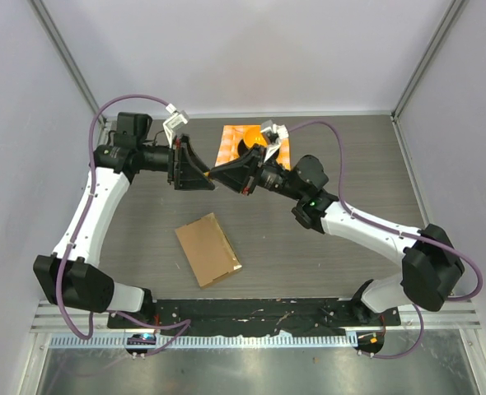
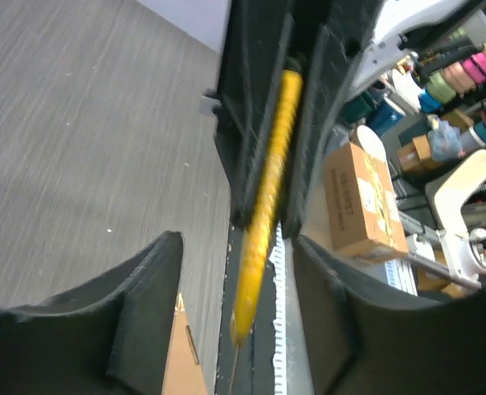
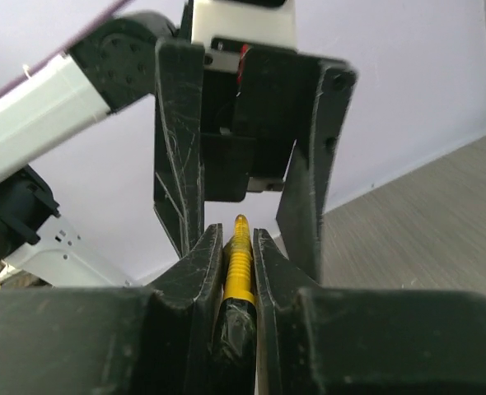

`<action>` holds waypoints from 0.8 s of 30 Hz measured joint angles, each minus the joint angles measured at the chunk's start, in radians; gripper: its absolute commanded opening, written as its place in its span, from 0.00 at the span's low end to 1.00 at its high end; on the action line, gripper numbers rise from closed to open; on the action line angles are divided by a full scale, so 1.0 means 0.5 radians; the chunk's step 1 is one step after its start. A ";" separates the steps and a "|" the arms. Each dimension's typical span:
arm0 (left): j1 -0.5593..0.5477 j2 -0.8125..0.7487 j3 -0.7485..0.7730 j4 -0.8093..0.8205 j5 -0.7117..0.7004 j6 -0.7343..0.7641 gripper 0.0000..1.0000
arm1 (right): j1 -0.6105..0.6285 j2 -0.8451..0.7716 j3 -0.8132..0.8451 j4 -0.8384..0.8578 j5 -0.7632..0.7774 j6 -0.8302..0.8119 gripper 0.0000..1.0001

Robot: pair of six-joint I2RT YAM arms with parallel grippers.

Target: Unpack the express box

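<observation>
R tool [image 3: 239, 247] clamped on yellow ribbed stick [image 3: 240, 276], mid-air. L tool [image 2: 235, 271] open, fingers either side of stick, not touching. Express box [image 1: 208, 248] flat on tabletop [image 1: 350, 164] near arm bases, well apart from orange-checkered cloth [image 1: 235, 140].

Overall light: bright, even, diffuse, delivered from overhead; no hard glare is seen.
Shadows: soft, short ones are cast under the arms and beside the express box [image 1: 209, 249] on the table [image 1: 358, 173].
Top view: sharp throughout; frame posts are bent outward at the edges by wide-angle distortion.
Sheen: a dull reflection is carried by the metal strip [image 1: 309, 374].
Left wrist view: left gripper's fingers [image 2: 136, 313] dark, defocused; yellow stick [image 2: 264, 206] smeared, soft.
Right wrist view: right gripper's fingers [image 3: 198, 276] underexposed, slightly soft; yellow stick [image 3: 237, 267] rendered fairly sharp; wall [image 3: 408, 99] evenly lit.
</observation>
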 measured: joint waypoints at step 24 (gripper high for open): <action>0.072 0.398 -0.374 -0.636 -1.467 1.268 0.49 | 0.156 0.111 -0.069 -1.247 0.725 -0.854 0.01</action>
